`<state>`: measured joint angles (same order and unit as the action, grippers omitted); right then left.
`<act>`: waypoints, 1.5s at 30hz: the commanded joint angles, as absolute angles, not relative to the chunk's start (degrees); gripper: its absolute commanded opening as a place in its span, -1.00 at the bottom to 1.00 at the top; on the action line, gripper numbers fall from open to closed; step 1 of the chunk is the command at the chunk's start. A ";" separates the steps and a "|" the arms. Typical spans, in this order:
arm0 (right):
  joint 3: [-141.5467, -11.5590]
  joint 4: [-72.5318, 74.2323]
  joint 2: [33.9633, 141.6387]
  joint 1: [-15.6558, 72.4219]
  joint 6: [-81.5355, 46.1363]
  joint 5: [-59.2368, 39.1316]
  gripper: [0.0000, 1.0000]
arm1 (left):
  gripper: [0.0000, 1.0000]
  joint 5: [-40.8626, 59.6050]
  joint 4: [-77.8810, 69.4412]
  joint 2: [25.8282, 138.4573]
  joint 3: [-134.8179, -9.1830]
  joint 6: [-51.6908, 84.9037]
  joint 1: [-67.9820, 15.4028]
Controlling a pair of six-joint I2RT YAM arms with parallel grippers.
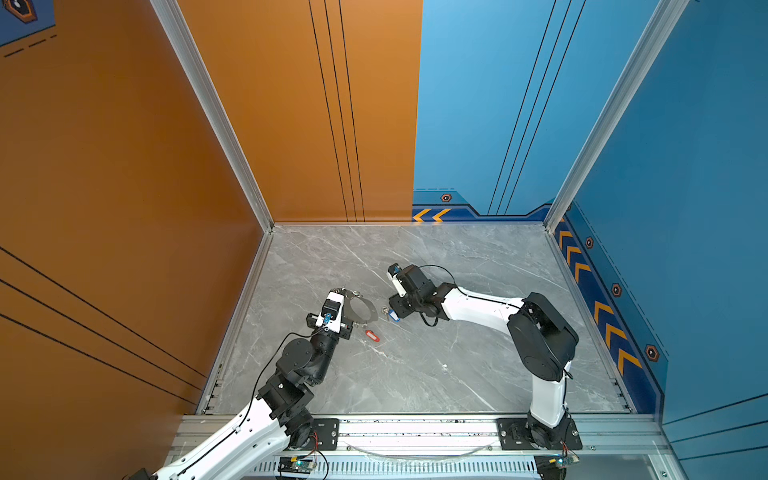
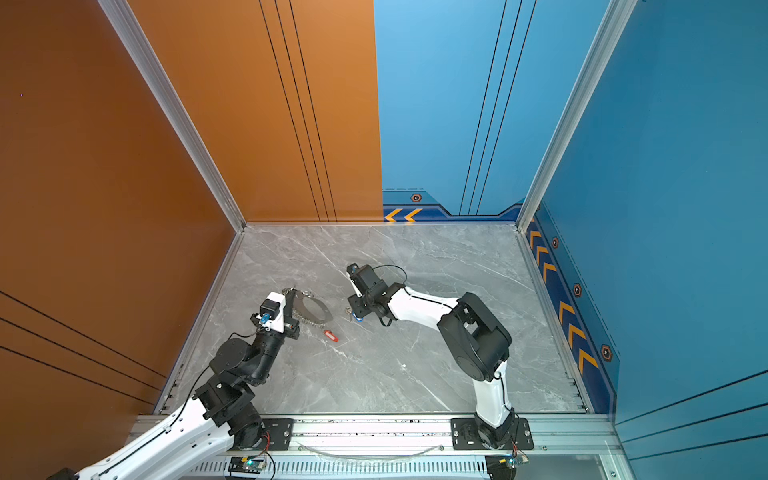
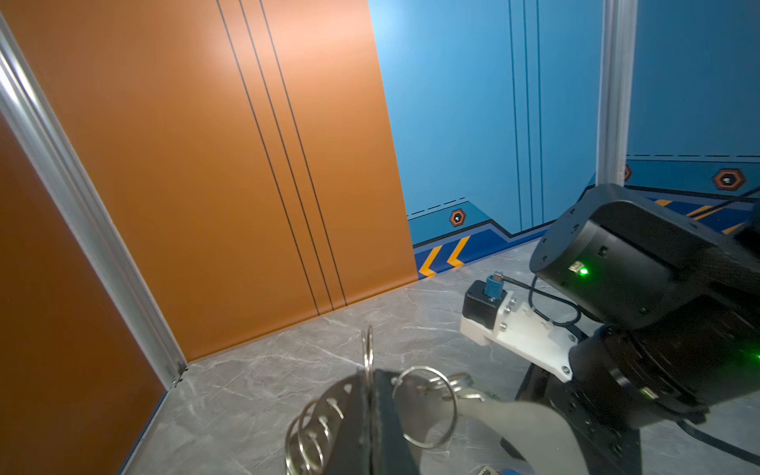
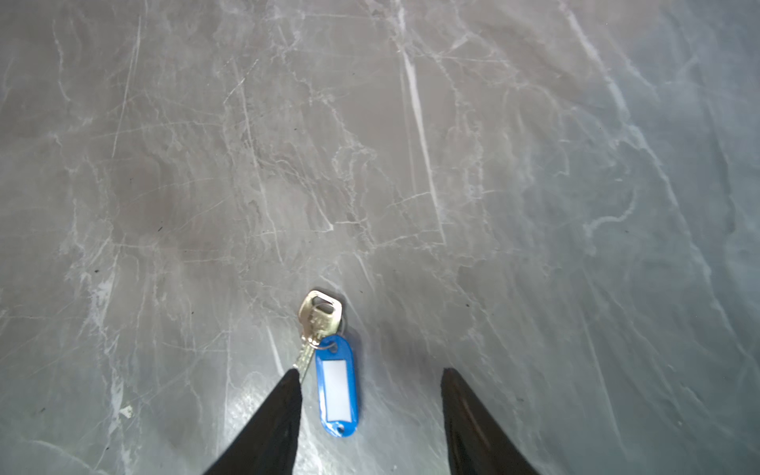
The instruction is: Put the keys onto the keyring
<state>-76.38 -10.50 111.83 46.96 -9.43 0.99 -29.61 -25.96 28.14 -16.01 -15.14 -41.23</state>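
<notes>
No legible text; yellow chevrons (image 3: 424, 263) line the blue wall (image 3: 452, 103).

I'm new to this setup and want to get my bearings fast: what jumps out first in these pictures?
The orange-and-blue back wall dominates both top views. Over the grey marble table, the left end effector is clamped on the keyring, its rim hung with split rings. In the right wrist view, a key with a blue tag lies between the open fingers of the right end effector; a red tag lies near the keyring.

Grey oval keyring (image 1: 374, 314), split rings (image 3: 425, 405) on rim, red-tagged key (image 1: 372, 335) beside, blue-tagged key (image 4: 318, 320) near
</notes>
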 commanded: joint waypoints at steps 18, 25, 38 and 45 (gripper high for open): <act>-89.03 -23.92 122.79 52.59 0.97 11.95 0.01 | -1.00 -37.15 -28.21 24.41 -12.10 -13.42 -37.01; -92.25 -25.55 125.83 53.18 2.35 14.70 -0.04 | -1.00 -36.41 -28.17 24.44 -11.64 -12.32 -35.75; -93.71 -26.53 127.17 53.31 3.07 14.92 -0.55 | -1.00 -34.59 -28.21 25.16 -11.51 -10.77 -34.05; -93.53 -26.72 125.09 53.34 3.16 14.33 -0.85 | -1.00 -33.67 -28.21 26.07 -11.74 -10.20 -33.35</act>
